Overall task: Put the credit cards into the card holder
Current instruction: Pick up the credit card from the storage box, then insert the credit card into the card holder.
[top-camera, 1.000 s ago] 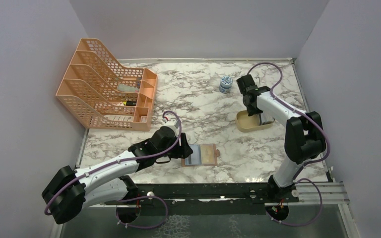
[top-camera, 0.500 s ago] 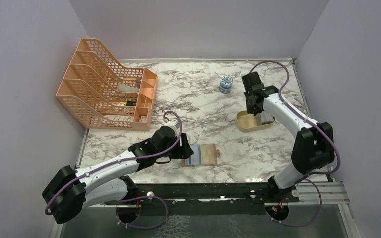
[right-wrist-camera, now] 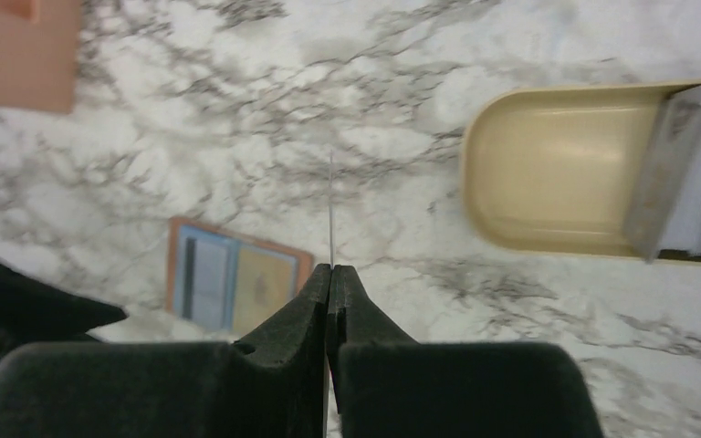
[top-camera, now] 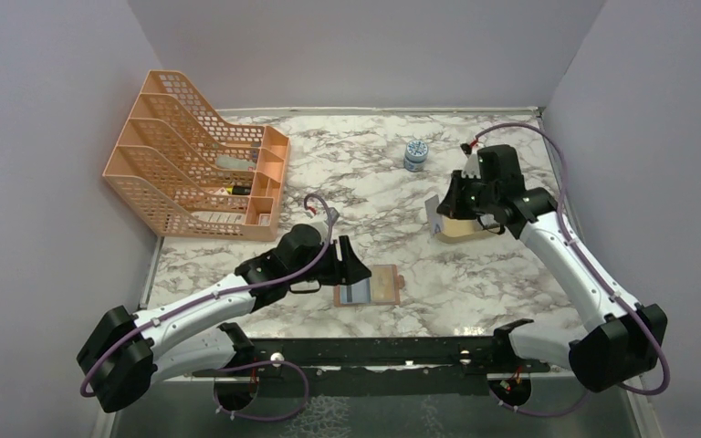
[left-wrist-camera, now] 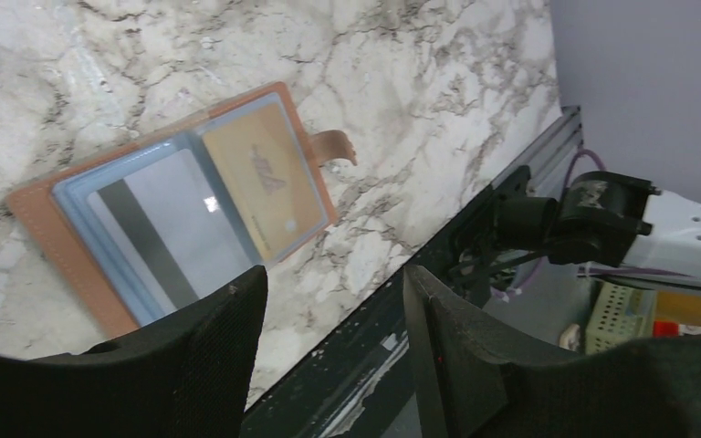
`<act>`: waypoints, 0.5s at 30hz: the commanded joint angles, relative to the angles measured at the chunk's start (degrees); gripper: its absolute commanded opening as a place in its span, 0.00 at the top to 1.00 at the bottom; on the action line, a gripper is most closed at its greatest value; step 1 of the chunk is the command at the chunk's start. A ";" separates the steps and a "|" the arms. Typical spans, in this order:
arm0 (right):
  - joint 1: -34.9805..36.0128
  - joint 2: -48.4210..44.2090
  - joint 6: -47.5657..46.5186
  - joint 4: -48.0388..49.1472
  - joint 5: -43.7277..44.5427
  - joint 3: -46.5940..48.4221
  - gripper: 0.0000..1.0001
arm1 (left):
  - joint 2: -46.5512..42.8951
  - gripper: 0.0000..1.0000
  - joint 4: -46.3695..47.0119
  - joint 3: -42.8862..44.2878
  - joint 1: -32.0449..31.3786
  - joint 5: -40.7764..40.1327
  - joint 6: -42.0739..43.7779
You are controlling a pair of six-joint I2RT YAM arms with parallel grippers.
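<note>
The tan card holder [top-camera: 371,285] lies open on the marble near the front edge, with a grey card [left-wrist-camera: 160,228] and a gold-brown card [left-wrist-camera: 260,178] in its clear sleeves. My left gripper [top-camera: 351,265] is open and empty, hovering just left of the holder; in the left wrist view [left-wrist-camera: 333,301] its fingers stand wide apart over the table edge. My right gripper [top-camera: 444,208] is shut on a pale credit card [top-camera: 434,216], held in the air left of the beige tray. In the right wrist view the card [right-wrist-camera: 330,210] shows edge-on above the shut gripper [right-wrist-camera: 330,270], with the holder [right-wrist-camera: 237,278] below.
The beige oval tray [right-wrist-camera: 557,173] with a grey block [right-wrist-camera: 685,173] sits at the right [top-camera: 464,231]. An orange file rack [top-camera: 196,164] stands at the back left. A small jar [top-camera: 414,155] stands at the back centre. The black front rail [top-camera: 374,351] runs along the near edge.
My right gripper has risen out of the tray with a card and swung left and toward the front. My left gripper has lifted and turned beside the holder.
</note>
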 commanded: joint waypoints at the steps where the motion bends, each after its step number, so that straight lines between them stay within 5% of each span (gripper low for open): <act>1: -0.40 -6.98 5.51 9.20 -19.00 -5.50 0.99 | -1.96 0.43 6.69 1.36 -0.07 4.45 -4.97; 8: -0.40 -16.29 23.53 32.60 -39.71 -21.42 0.99 | -3.34 0.46 19.43 -2.65 -0.12 7.37 -13.26; 15: -0.40 -20.29 31.71 40.71 -43.25 -28.46 0.99 | -3.99 0.50 23.57 -2.43 -0.07 7.24 -13.66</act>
